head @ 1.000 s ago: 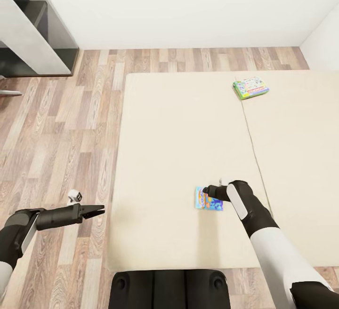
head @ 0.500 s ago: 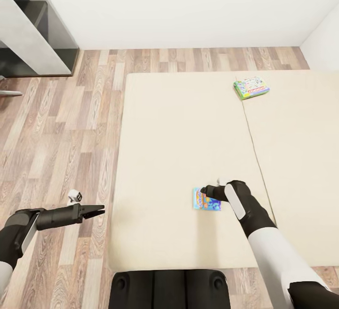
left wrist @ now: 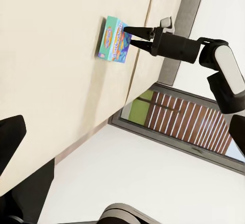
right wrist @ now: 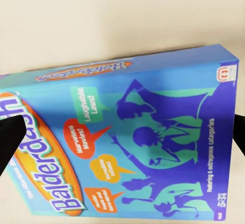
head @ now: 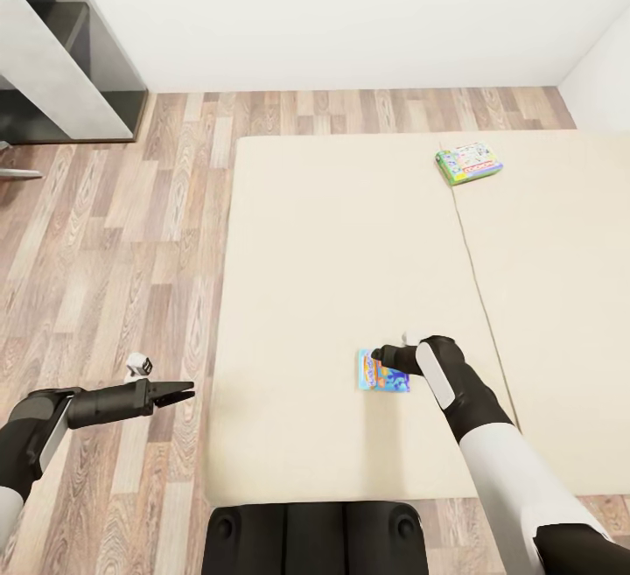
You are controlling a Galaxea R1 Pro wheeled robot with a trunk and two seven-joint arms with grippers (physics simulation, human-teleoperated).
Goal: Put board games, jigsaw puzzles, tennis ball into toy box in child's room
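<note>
— Right hand (left wrist: 131,37)?
— Gripping. One finger (right wrist: 10,142) on either side of the blue board game (head: 382,371), tips down at the box's near edge.

— And the box itself?
— Held just above the bed (head: 332,251), printed face up, between those fingers. Orange oval title and white lettering in plain sight from the right wrist, with blue figures on a green patch beside it.

— Left hand (head: 185,395)?
— Hanging low over the wooden floor (head: 131,251), just off the bed's side, well apart from the blue box and pointing towards it. Nothing between the fingers. Open or closed: cannot tell; the two fingers read as one narrow wedge from the head.

— Any other game about?
— Yes, the white-green board game (head: 469,162), flat on the bed, far beyond the right hand's fingertips and a little to its outer side, just beside the seam between the two mattress halves.

— Anything else worth a word?
— Dark grey side unit (head: 70,50) against the wall, far ahead of the left hand, across the floor from the bed.
</note>
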